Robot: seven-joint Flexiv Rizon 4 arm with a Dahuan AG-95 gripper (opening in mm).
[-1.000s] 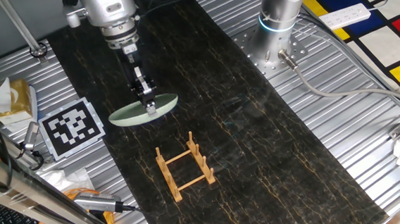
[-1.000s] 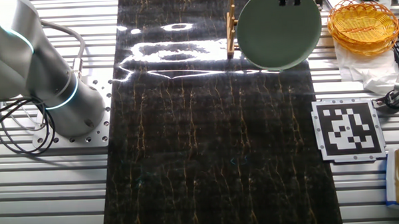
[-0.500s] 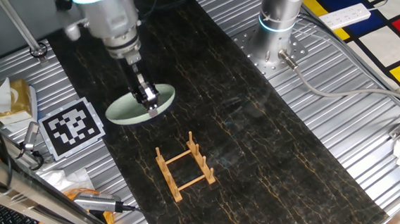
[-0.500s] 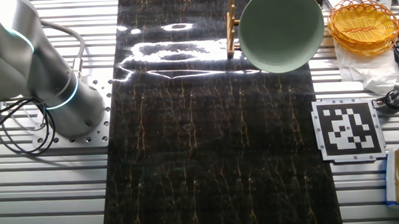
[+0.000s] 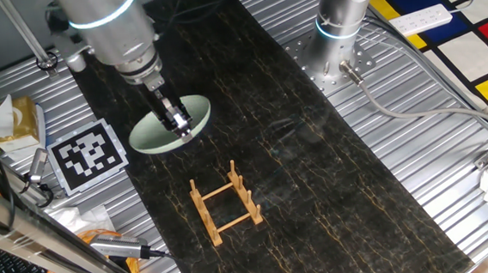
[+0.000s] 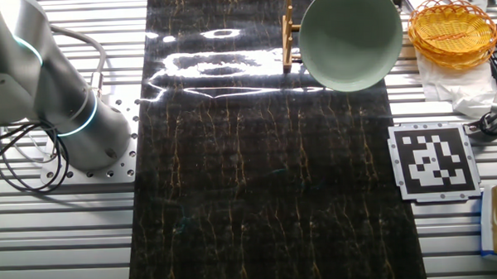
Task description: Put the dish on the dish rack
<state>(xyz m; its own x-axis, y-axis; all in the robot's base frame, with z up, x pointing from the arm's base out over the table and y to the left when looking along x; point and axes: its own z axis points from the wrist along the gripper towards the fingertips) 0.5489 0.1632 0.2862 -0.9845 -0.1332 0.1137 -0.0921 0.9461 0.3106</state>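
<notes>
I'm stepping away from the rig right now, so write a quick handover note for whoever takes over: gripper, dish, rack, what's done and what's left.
Gripper: shut on the dish's rim, arm reaching down from above.
Dish: pale green plate, lifted off the dark mat and tilted, held beside the printed marker tile.
Dish rack: small wooden rack standing empty on the mat, apart from the dish.
Done: dish grasped and raised.
Left: carry it over the rack, stand it between the pegs, release, withdraw.

Arm angled down over the table; fingers apparently clamped
</notes>
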